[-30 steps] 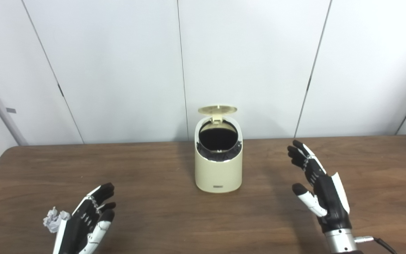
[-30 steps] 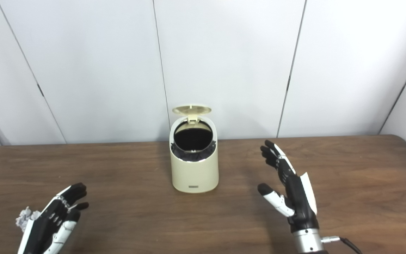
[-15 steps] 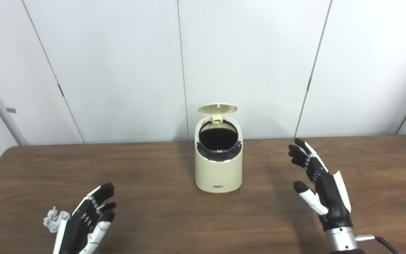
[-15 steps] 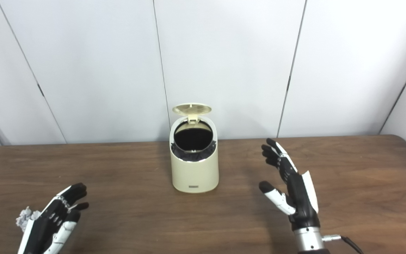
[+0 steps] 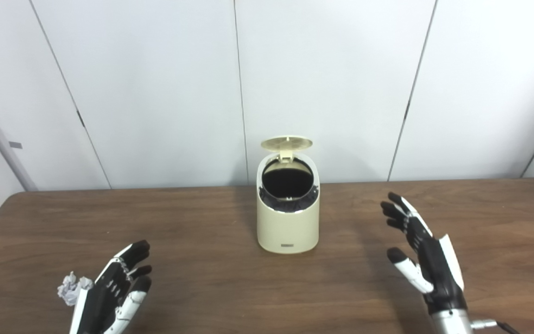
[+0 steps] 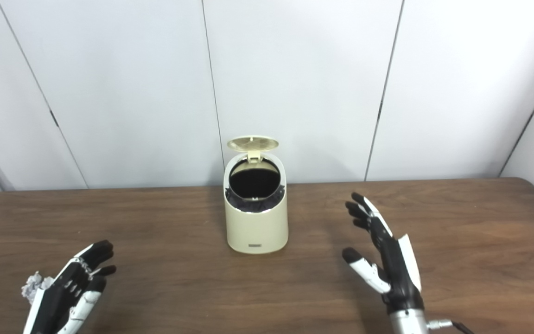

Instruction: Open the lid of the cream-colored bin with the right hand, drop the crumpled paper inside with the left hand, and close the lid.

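Lid up, paper not yet taken.
My left hand [image 5: 109,292], open and empty, should close around the crumpled paper [image 5: 69,288] just outside it, perhaps touching; right hand [image 5: 422,260] waits open.

bin [image 5: 288,222] mouth unblocked, lid [image 5: 286,143] raised

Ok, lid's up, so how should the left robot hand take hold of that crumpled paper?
Grip the crumpled paper around its whole body; it is a small irregular wad with no handle. It lies on the table just outboard of the open left robot hand, so probably come from above, fingers closing across it.
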